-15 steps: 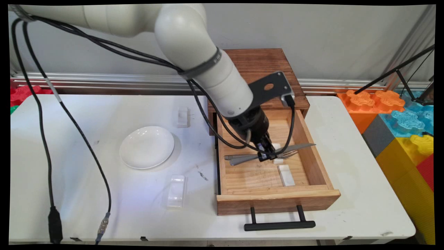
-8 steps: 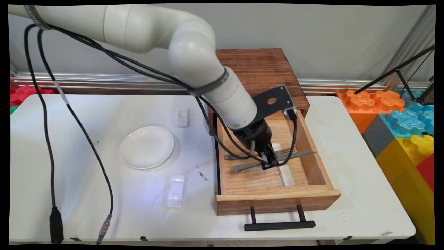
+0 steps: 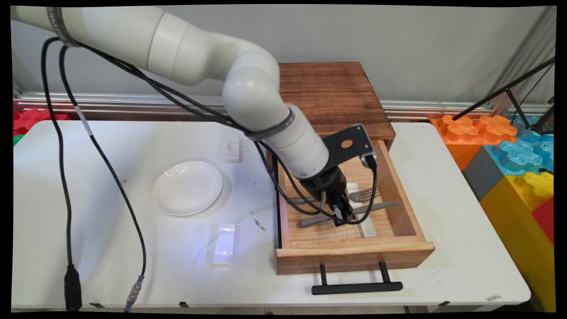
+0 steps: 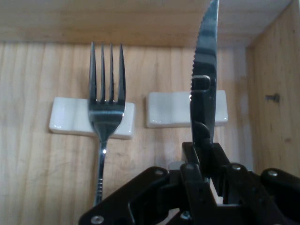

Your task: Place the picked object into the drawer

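My gripper (image 3: 343,215) reaches down inside the open wooden drawer (image 3: 354,254) and is shut on a grey-handled knife (image 3: 381,206). The knife lies level across the drawer, its serrated blade toward the right wall. In the hand view the gripper (image 4: 205,161) has the knife (image 4: 205,89) between its fingers, and the blade passes over a white rest (image 4: 171,110). A fork (image 4: 107,110) lies to the left of the knife with its tines on a second white rest (image 4: 65,119). In the main view the fork (image 3: 367,193) lies just behind the knife.
A white plate (image 3: 187,188) sits on the table left of the drawer. Two more white rests (image 3: 233,149) (image 3: 225,243) lie behind and in front of it. The drawer's black handle (image 3: 356,288) juts toward the table's near edge. Coloured foam blocks (image 3: 518,150) stand at the right.
The gripper has carried the knife almost straight down. The fork has stayed on its rest.
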Tool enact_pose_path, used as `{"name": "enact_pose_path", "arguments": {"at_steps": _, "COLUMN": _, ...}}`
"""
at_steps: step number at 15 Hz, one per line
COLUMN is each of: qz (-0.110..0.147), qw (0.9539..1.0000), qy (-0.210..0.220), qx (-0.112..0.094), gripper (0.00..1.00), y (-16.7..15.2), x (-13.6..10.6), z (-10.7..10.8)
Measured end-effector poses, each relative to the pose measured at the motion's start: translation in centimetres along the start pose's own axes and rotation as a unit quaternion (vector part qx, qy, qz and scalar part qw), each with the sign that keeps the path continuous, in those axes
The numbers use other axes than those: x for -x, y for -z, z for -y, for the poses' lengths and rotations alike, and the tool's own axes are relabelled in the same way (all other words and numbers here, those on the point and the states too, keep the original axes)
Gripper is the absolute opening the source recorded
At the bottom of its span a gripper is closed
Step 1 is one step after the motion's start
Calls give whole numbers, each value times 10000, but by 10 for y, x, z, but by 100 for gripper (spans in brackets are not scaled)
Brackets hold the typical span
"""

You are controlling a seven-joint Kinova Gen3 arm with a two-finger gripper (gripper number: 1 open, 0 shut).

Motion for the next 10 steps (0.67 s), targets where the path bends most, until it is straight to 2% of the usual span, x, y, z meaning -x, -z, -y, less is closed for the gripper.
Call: {"name": "enact_pose_path", "arguments": {"at_steps": 10, "qz": 36, "qw": 9999, "qy": 64, "qx": 71, "gripper": 0, "y": -22, "x": 12, "z": -2}}
